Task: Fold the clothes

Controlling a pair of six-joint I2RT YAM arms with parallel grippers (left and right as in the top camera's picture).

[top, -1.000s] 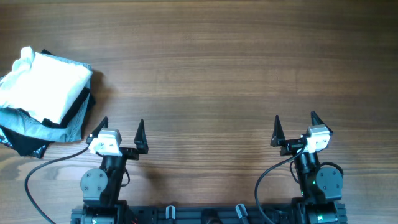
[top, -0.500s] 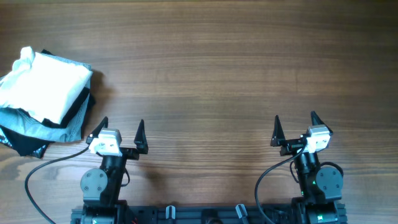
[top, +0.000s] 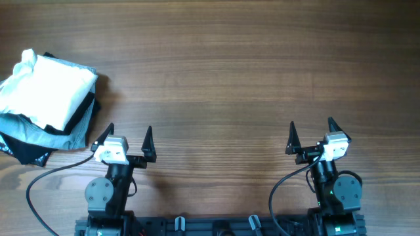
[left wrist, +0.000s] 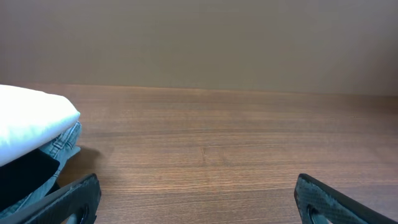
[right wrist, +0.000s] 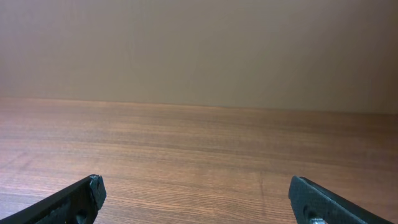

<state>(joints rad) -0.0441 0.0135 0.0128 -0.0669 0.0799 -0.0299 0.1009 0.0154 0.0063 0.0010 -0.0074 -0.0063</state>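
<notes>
The clothes, a white shirt (top: pixel 46 90), lie folded into a thick rectangle on top of a pile at the table's far left edge. In the left wrist view the white shirt (left wrist: pixel 28 127) shows at the left edge. My left gripper (top: pixel 129 129) stands open near the table's front, to the right of the pile and apart from it, with nothing between its fingers (left wrist: pixel 196 180). Further right along the front my right gripper (top: pixel 311 123) is open too, holding nothing (right wrist: pixel 194 182), with only bare wood ahead of it.
Under the white shirt lie a pale grey-blue folded garment (top: pixel 71 134) and a black folded garment (top: pixel 26 152). A black cable (top: pixel 49 176) curves from the left arm's base. The wooden table (top: pixel 223 72) stretches away behind both grippers.
</notes>
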